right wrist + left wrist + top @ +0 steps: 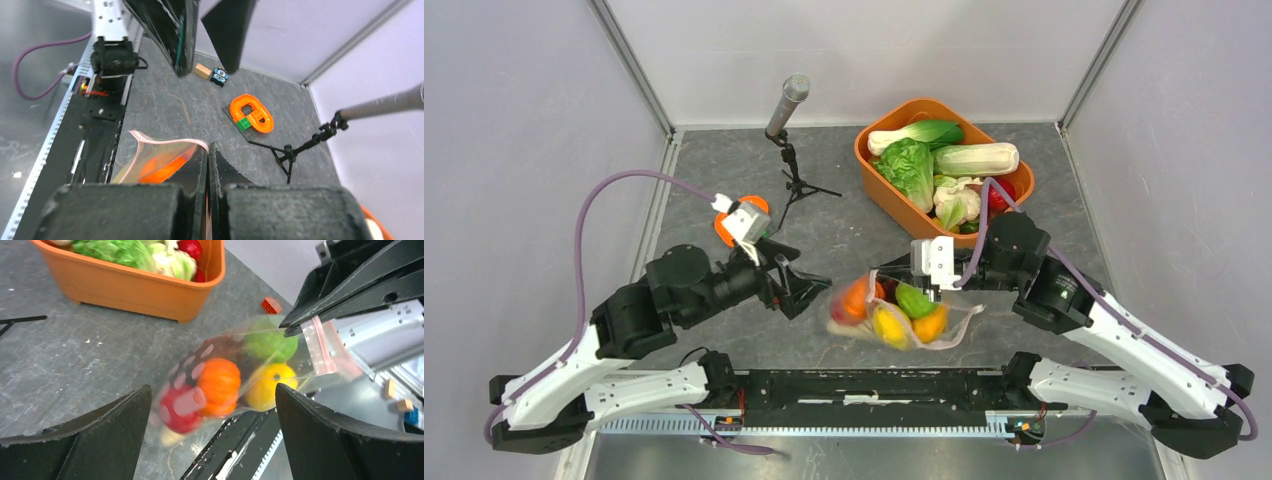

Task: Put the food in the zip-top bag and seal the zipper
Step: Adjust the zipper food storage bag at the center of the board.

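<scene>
Right gripper (pixel 208 150): pinching the bag (pixel 904 320) rim, near the tub (pixel 861 150).
Left gripper (pixel 807 280): standing spread wide.
Zipper (pixel 320 345): gaping; needing taut, end-to-end pressing.

Crinkly clear plastic zip-top bag (pixel 252 357), glossy food (pixel 219 385), smooth plastic tub (pixel 135 290), matt table (pixel 75 355)

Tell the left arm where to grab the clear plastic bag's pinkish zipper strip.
Pinch the thin pinkish zipper strip at its free end, opposite the end that the right gripper is shut on. Bring the open left gripper in from the robot's left, probably across both lips, since the mouth gapes.
</scene>
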`<state>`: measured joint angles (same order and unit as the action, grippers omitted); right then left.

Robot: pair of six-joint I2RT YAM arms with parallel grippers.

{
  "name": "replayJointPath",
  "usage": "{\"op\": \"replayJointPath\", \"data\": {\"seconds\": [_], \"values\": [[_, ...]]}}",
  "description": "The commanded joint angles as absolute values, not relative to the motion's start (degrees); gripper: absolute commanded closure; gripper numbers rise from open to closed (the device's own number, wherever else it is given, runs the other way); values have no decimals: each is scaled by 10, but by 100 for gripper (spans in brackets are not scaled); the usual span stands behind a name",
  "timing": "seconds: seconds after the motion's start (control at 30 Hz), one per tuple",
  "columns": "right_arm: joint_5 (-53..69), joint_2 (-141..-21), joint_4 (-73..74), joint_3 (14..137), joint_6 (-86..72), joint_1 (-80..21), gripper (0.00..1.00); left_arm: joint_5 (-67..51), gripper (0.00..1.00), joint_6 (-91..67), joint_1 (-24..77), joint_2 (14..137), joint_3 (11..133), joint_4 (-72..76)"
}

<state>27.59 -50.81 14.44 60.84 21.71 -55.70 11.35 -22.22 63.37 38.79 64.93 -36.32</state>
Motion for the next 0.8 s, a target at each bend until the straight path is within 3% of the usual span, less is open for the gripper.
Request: {"op": "replayJointPath", "data": {"seconds": [0.0, 0.37, 0.77], "values": [[387, -528, 235, 688, 346, -557, 100, 11, 3, -151, 634, 414, 663, -344], [304, -625, 205, 656, 320, -533, 97, -55, 9, -114, 635, 413, 578, -264], [390, -663, 160, 644, 327, -459, 96, -7, 11, -65, 635, 389, 486, -180]]}}
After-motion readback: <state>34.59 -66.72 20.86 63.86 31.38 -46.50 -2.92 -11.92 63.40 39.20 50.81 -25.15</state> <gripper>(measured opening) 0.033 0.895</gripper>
